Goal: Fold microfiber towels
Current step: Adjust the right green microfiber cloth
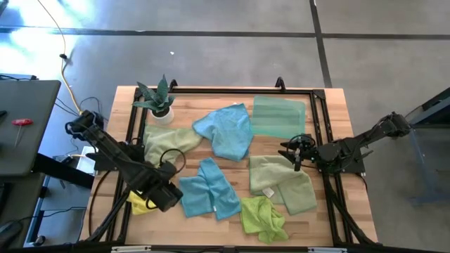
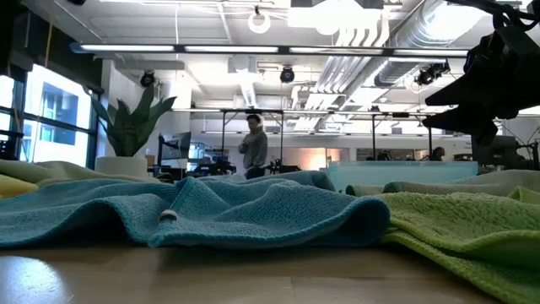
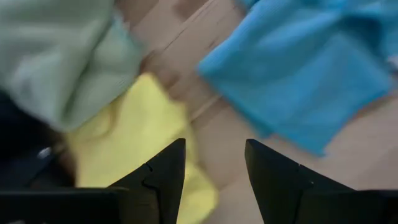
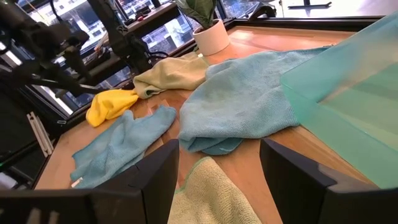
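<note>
The yellow towel (image 1: pixel 140 203) lies mostly hidden beneath the left claw (image 1: pixel 169 200); beside it, the sage towel (image 3: pixel 56 56) shows blurred.

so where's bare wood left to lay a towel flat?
Barest: the front right corner of the table, right of the lime green towel and below the sage towel. A smaller strip runs along the back edge between the plant and the mint plastic bin. The middle is crowded: both blue towels nearly meet there.

Crumpled blue, green and yellow microfiber towels (image 1: pixel 223 131) scattered across the tabletop
</note>
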Robot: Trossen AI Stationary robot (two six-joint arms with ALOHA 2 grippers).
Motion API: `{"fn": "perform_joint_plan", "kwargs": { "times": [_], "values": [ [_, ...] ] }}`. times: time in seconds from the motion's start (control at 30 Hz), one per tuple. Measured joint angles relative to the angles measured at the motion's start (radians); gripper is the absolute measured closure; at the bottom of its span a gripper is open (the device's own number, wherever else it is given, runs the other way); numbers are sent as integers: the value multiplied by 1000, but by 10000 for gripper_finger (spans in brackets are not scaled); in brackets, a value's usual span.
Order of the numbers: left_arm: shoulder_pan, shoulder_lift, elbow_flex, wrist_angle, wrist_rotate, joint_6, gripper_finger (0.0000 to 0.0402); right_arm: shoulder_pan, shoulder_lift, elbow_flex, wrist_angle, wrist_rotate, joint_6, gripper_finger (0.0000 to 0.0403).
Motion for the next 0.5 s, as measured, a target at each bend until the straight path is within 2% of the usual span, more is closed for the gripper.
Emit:
{"fn": "perform_joint_plan", "kwargs": {
  "times": [0.13, 0.27, 0.37, 0.5],
  "values": [
    [5, -26, 3, 53, -72, 21, 245, 0, 0, 0, 0, 0, 0, 185],
    [36, -41, 3, 109, -86, 72, 245, 0, 0, 0, 0, 0, 0, 185],
    [63, -43, 3, 202, -137, 179, 245, 0, 0, 0, 0, 0, 0, 185],
    [124, -24, 3, 406, -205, 386, 245, 0, 0, 0, 0, 0, 0, 185]
  ]
}}
